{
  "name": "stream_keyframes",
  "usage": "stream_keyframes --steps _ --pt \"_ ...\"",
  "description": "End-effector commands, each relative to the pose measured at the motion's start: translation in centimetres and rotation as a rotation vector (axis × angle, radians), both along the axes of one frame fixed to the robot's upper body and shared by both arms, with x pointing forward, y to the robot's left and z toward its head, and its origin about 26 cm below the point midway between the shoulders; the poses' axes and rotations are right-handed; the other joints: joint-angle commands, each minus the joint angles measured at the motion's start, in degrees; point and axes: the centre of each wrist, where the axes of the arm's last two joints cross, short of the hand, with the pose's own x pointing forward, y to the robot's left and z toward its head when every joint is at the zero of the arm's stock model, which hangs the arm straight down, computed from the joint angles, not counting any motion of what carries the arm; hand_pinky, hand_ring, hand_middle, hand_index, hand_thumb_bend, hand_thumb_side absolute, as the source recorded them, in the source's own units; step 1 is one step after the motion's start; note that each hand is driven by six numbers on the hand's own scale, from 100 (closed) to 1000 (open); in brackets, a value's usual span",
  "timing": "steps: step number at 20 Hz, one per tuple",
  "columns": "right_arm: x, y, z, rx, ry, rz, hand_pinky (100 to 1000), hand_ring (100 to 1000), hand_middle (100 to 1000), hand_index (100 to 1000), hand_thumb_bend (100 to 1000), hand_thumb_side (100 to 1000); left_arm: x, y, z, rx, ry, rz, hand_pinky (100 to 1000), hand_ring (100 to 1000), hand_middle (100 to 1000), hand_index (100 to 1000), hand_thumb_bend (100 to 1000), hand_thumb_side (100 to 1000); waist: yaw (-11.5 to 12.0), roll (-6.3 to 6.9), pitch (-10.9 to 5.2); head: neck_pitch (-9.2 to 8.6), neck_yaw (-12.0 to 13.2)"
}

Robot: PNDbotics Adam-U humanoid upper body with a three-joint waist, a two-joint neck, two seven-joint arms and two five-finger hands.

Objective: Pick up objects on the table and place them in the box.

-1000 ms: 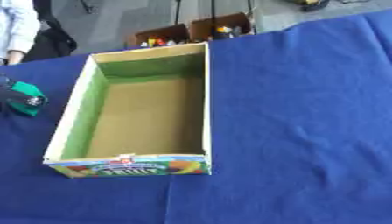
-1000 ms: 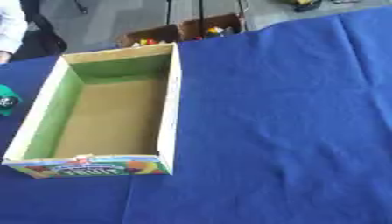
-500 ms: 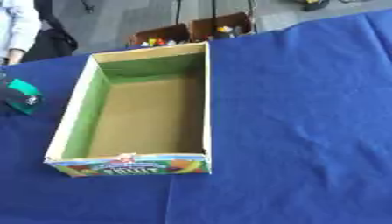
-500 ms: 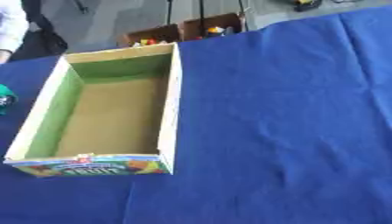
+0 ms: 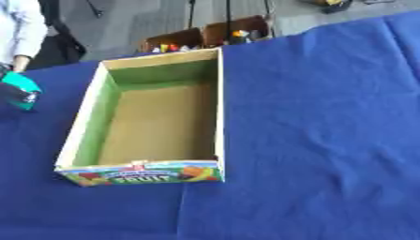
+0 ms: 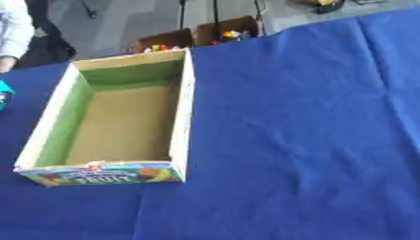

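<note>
An open cardboard box (image 5: 220,108) with green inner walls and a fruit label on its front stands on the blue cloth, left of centre. It holds nothing. At the left edge, beside the box, is a teal object (image 5: 19,83) with a dark shape (image 5: 15,96) against its lower side. That dark shape may be my left hand, but the edge cuts it off. In the right eye view only a sliver of the teal object (image 6: 3,92) shows. My right hand is in no view.
The blue tablecloth (image 5: 328,131) stretches wide to the right of the box and in front of it. Beyond the far edge stand brown crates (image 5: 205,36) with small coloured items. A person in a white sleeve (image 5: 19,33) stands at the far left.
The teal object at the left edge has shifted a little upward, toward the far side. The box has stayed where it was.
</note>
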Motion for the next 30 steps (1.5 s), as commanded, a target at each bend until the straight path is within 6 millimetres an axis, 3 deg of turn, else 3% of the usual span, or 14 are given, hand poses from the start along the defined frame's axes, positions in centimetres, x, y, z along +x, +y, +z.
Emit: stream_keyframes --steps 1,10,20,30 --pt "-0.5 -0.1 0.6 -0.002 -0.028 -0.005 718 608 421 673 100 718 -1.0 0.0 2.0 0.029 -0.052 -0.012 422 487 465 667 100 570 0.4 -0.16 -2.59 0.60 -0.7" --pt "-0.4 0.3 -0.2 0.022 -0.004 0.002 716 609 429 672 100 712 -0.7 -3.5 3.5 0.087 -0.064 -0.173 396 479 458 665 100 549 2.2 -0.27 -6.74 2.77 -3.0" --pt "-0.1 1.1 -0.7 0.042 0.007 0.040 710 612 445 670 100 711 -1.3 -10.1 5.2 0.223 -0.094 -0.445 362 471 455 664 100 512 3.8 -1.04 -11.77 5.81 -5.1" --pt "0.1 1.7 -1.3 0.069 0.025 0.064 707 613 451 668 100 705 -2.4 -15.7 5.2 0.255 -0.074 -0.697 353 472 458 667 100 506 4.2 -1.24 -15.18 7.14 -5.5"
